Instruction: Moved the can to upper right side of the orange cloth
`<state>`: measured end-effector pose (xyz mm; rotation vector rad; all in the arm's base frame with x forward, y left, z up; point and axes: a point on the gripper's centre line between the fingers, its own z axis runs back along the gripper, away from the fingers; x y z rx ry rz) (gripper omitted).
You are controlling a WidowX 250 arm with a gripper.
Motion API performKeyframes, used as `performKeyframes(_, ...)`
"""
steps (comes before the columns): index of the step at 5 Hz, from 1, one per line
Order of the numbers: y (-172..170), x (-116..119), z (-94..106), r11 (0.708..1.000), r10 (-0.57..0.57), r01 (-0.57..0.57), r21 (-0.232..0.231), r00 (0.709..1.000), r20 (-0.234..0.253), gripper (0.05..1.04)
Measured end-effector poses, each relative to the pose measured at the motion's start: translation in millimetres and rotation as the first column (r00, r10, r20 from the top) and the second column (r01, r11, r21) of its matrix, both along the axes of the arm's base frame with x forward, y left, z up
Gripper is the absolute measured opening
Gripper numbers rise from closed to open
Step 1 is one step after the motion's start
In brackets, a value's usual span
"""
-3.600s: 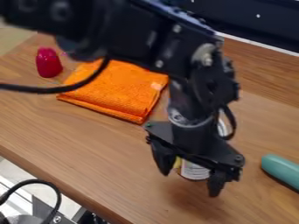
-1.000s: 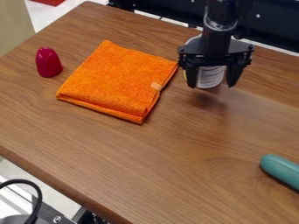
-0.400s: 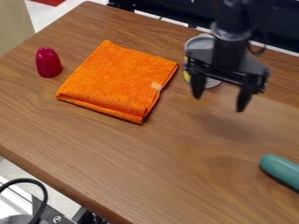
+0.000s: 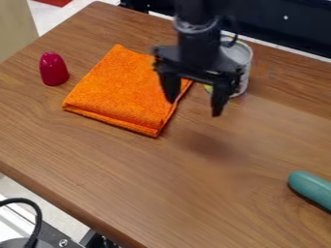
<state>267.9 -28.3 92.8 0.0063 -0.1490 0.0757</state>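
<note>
Hanging with its jaws apart, the gripper (image 4: 194,107) stands in front of the can (image 4: 246,68).

In the camera view, the gripper covers the left and middle of the can, so its right side shows best, with a small yellowish patch low on the left. The gripper also hides part of the upper right of the orange cloth (image 4: 123,87), and the gap between cloth and can is hard to judge. The black arm (image 4: 196,12) is cut off by the top edge. A teal object (image 4: 313,188) runs out past the right edge, and a black cable (image 4: 36,213) past the left.

The can stands upright on the wooden table (image 4: 142,184), near the upper right side of the cloth. Its top is partly covered, so what it holds cannot be told. The jaws are spread wide, with table showing between the tips. A dark pink plastic piece (image 4: 53,69) stands to the left of the cloth.

Compared with the frame just before, the gripper has shifted left across the front of the can, whose left side showed then. The can looks to be in about the same place; the cloth lies as it did.
</note>
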Motion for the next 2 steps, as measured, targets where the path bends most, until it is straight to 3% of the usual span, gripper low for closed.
performKeyframes(2, 38, -42, 1.2, 0.999, 0.011, -0.013, 0.039, 0.999, 0.052, 0.995)
